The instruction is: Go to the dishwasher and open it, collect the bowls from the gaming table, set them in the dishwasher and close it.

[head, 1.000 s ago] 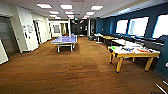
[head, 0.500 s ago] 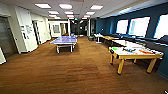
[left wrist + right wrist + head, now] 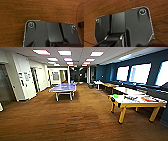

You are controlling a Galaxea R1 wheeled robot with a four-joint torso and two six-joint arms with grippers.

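We see a room evenly lit by ceiling panels (image 3: pixel 64 52), with windows (image 3: pixel 140 72) blown out to white glare. Everything is soft and blurred, and straight lines bow toward the edges. Both wrist views show wood-grain floor (image 3: pixel 37 10) warmly lit and smeared.

A long open room with a brown wood-grain floor (image 3: pixel 75 119); rows of bright rectangular ceiling panels (image 3: pixel 64 52) run toward the far end; the right wall (image 3: pixel 107 72) is dark blue, with bright windows (image 3: pixel 140 72) along it; on the left, white walls and a white cabinet block (image 3: pixel 23 77) beside a dark doorway; a blue table-tennis table (image 3: pixel 63 88) stands in the middle distance, left of centre; near on the right, a yellow-legged table (image 3: pixel 136 103) with a pale top; further tables line the right side beyond it.
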